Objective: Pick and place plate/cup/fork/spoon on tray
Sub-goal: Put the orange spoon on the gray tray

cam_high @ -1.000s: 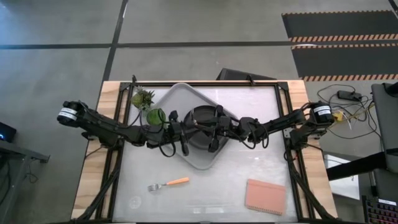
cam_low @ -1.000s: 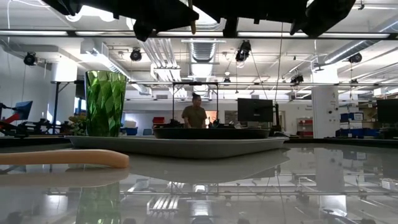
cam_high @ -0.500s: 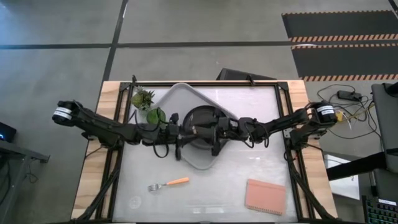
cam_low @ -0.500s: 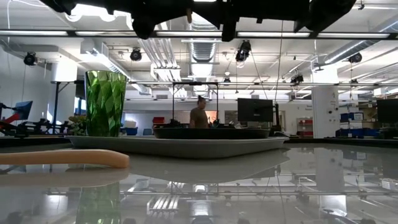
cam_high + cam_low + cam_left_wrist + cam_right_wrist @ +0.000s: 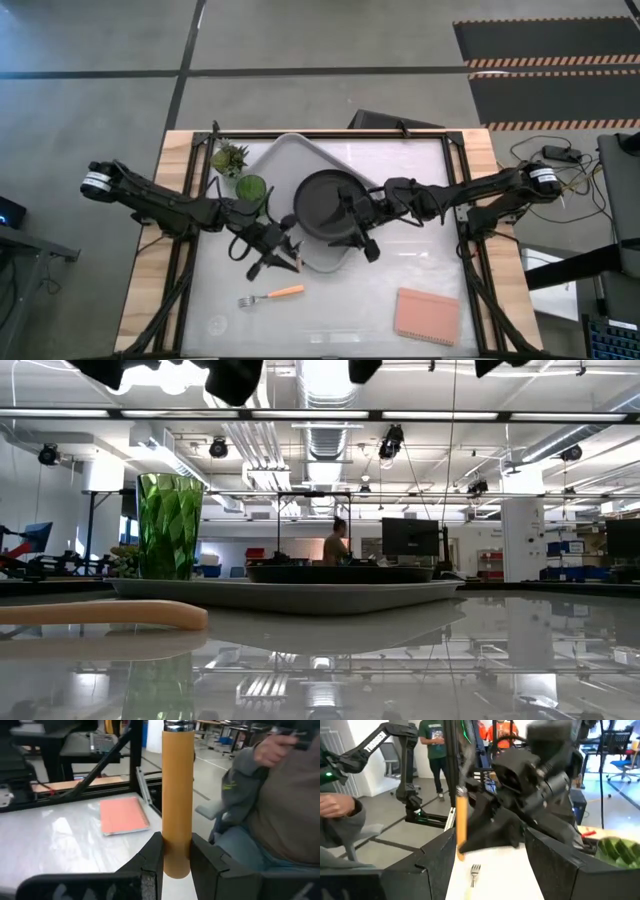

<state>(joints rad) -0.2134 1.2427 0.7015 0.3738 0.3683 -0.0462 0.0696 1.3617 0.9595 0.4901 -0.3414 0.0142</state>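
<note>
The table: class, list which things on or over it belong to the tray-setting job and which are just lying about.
Job: tray, plate, cup, fork, spoon.
Lying about: potted plant, pink pad.

Two slender black six-joint arms, each capped at the shoulder by a silver-and-black ringed motor, draped in looping black cables and ending in the left gripper [image 5: 279, 256] and right gripper [image 5: 362, 234], both with flat, matte dark fingers [image 5: 151, 865] of angular, blocky moulding.
</note>
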